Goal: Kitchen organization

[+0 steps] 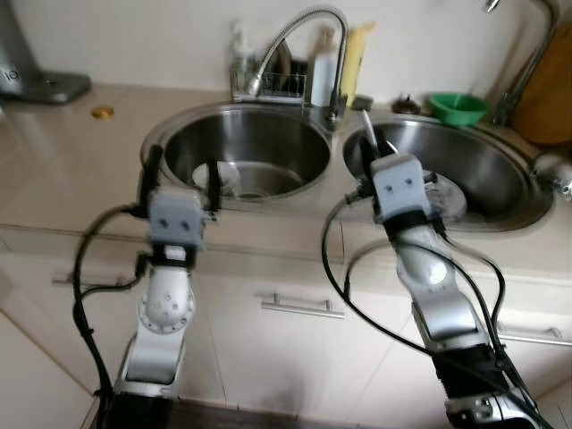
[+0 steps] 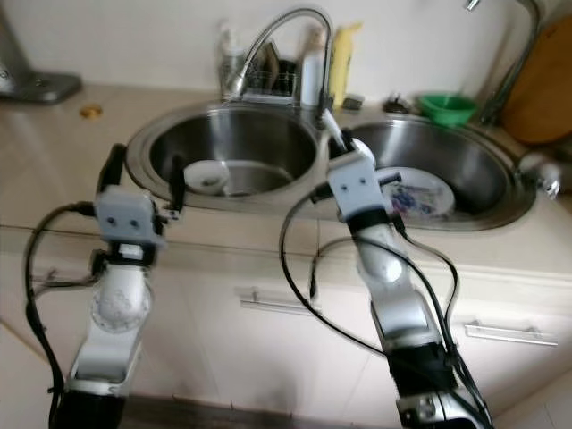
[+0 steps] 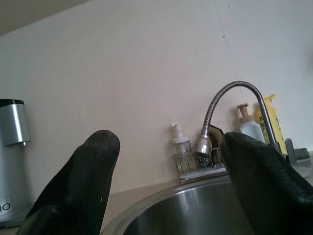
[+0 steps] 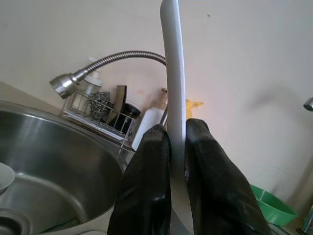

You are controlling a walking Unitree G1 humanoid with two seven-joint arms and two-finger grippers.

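Both my arms are raised over the front edge of the bench (image 1: 63, 170), forearms angled up toward the double sink.

Left tool (image 1: 179, 174): fingers spread wide, nothing between them. It hovers at the near rim of the left basin (image 1: 268, 143), pointing toward the back wall. A small white bowl (image 1: 217, 177) sits on that basin's floor, just beyond the fingertips, not touched. In the wrist view the two black pads (image 3: 83, 181) frame the faucet (image 3: 230, 105) and a soap dispenser (image 3: 180, 147) behind the basin.

Right tool (image 1: 368, 147): clamped tight on a thin flat silver utensil (image 4: 175, 98) — looks like a knife or spatula blade, can't tell which. It stands nearly upright out of the fingers (image 4: 146, 191), tip up and leaning slightly toward the faucet. Wrist is over the near-left rim of the right basin (image 1: 500, 170), forearm sloping up from lower right.

A patterned plate (image 2: 416, 192) lies flat in the right basin, just beyond my right wrist. Apart from the utensil.

Behind the sinks: wire rack (image 1: 277, 87) with scrubbers, white bottle (image 1: 323, 76), yellow bottle (image 1: 355, 58), green bowl (image 1: 458, 107) on the bench at the back right. Silver appliance (image 1: 27, 63) at far left — a small gold disc (image 1: 103, 112) near it.
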